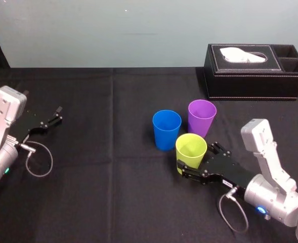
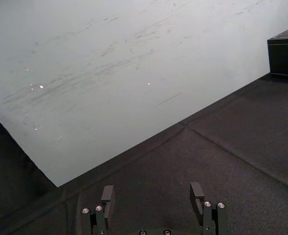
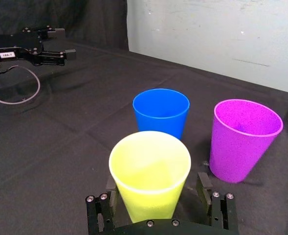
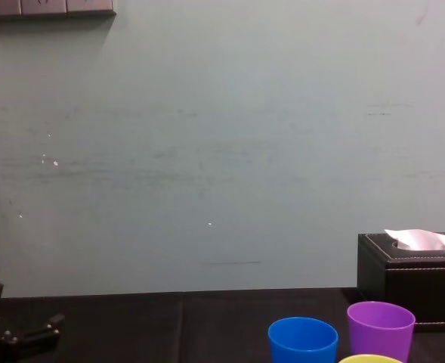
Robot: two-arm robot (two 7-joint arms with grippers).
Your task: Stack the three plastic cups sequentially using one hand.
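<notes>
Backing black tablecloth (image 1: pixel 113 197), pale wall (image 1: pixel 113 30)

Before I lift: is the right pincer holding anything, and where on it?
Nothing is clamped: the right pincer straddles the yellow-green cup low on its wall, with a gap showing on one side.

A robotics lab or test room, by its look: a black-clothed table (image 1: pixel 88 202), a bare pale wall (image 1: pixel 138 30) (scuffed and streaked) just behind the black tissue box (image 1: pixel 255 71), and a silver robot arm (image 1: pixel 270 167) in front of that box.
</notes>
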